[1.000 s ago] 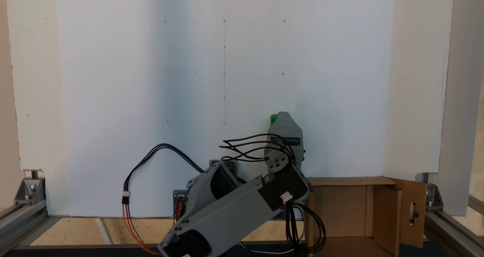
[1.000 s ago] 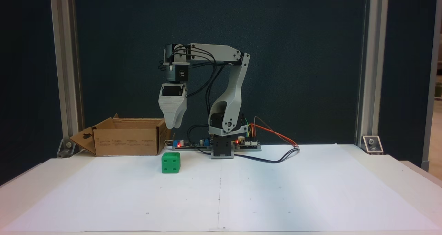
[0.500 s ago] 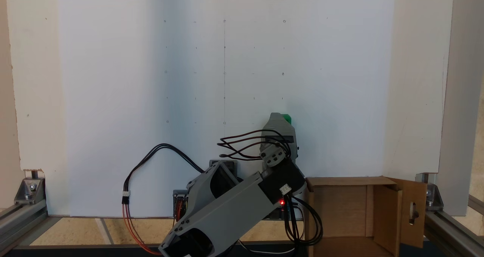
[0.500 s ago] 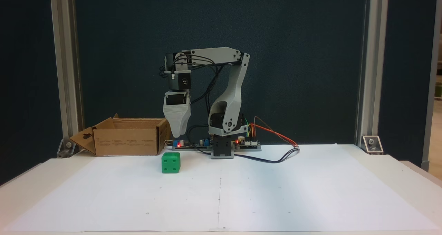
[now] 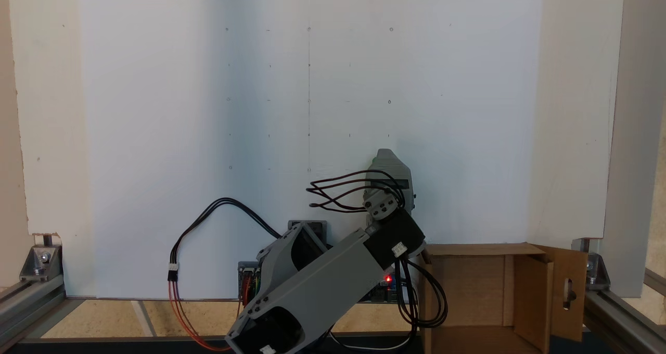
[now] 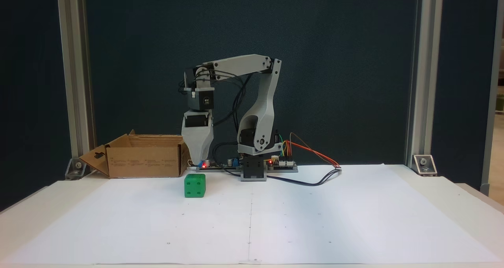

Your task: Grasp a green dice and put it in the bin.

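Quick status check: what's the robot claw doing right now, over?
Gripper above green dice, not touching; jaw state unclear. Dice on paper, beside bin. Nothing in the way.

Legible markings are few. In a fixed view, a round white label on the black servo housing (image 6: 206, 101) above the gripper (image 6: 197, 160) carries small characters too blurred to read. The front wall of the bin (image 6: 143, 162), standing at the far left edge of the table (image 6: 453, 197), bears four short blocks of dark printed text in a row; none can be made out. The green dice (image 6: 195, 185), on the paper sheet (image 6: 315, 220) near the bin, shows four recessed pips on the face turned to the camera. The paper sheet bears a grid of small dots and ticks and one straight centre line, without numerals.
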{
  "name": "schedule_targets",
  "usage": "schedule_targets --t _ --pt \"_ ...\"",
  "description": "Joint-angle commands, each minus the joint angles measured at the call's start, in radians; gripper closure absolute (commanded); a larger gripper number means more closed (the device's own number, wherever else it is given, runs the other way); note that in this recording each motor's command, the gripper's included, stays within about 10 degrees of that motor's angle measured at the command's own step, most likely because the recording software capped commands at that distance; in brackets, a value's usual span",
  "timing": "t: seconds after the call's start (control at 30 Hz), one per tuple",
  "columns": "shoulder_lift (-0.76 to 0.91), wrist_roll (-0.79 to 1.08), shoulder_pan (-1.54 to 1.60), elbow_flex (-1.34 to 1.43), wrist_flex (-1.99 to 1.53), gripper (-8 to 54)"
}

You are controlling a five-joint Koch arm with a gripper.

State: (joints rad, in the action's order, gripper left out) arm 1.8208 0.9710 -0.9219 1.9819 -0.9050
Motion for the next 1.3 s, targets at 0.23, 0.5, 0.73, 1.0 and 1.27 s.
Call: schedule_targets --t 0.23,0.5,0.73,1.0,1.27 --pt "-0.026 0.008 -0.005 0.023 0.104 0.6" --pt "-0.049 0.008 -0.009 0.081 0.189 1.1" --pt "-0.078 0.009 -0.009 0.091 0.224 1.1" --pt "-0.12 0.009 -0.009 0.107 0.272 1.4" --pt "-0.132 0.009 -0.011 0.13 0.278 1.9"
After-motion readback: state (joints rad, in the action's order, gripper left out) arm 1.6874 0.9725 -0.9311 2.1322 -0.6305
